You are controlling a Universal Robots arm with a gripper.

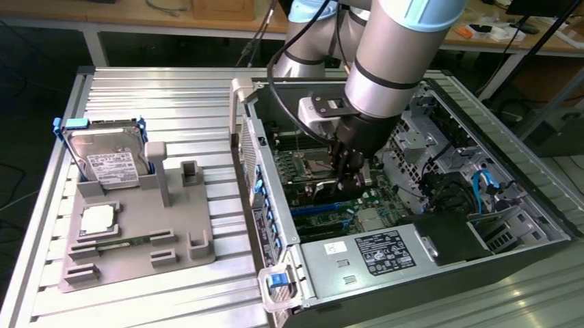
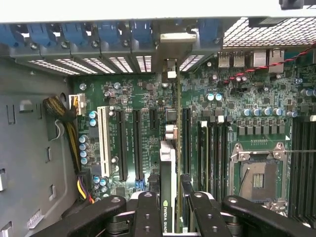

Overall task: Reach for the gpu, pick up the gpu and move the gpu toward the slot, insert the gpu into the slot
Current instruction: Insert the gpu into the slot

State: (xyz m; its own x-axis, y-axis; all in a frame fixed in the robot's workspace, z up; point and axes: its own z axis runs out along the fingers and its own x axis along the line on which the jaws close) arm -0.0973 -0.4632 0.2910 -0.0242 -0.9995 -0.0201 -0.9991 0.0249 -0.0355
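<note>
A ribbed metal counter [image 1: 155, 301] carries a grey holder [image 1: 137, 239] with a small square chip [image 1: 97, 219] and, behind it, an upright hard drive [image 1: 109, 160]. At the exterior view's right lies an open computer case [image 1: 365, 287]. Inside it, the claw [image 1: 349, 184] is clenched on the gpu [image 2: 167, 197], held edge-on over the green motherboard [image 2: 143, 98], beside its long black slots [image 2: 122, 143]. Wooden benches [image 1: 137, 17] stand behind.

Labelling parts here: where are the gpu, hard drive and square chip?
gpu [image 2: 167, 197]: wrist view, the dark printed edge facing the camera.
hard drive [image 1: 109, 162]: exterior view, its white label.
square chip [image 1: 96, 219]: exterior view, its silvery face.
</note>
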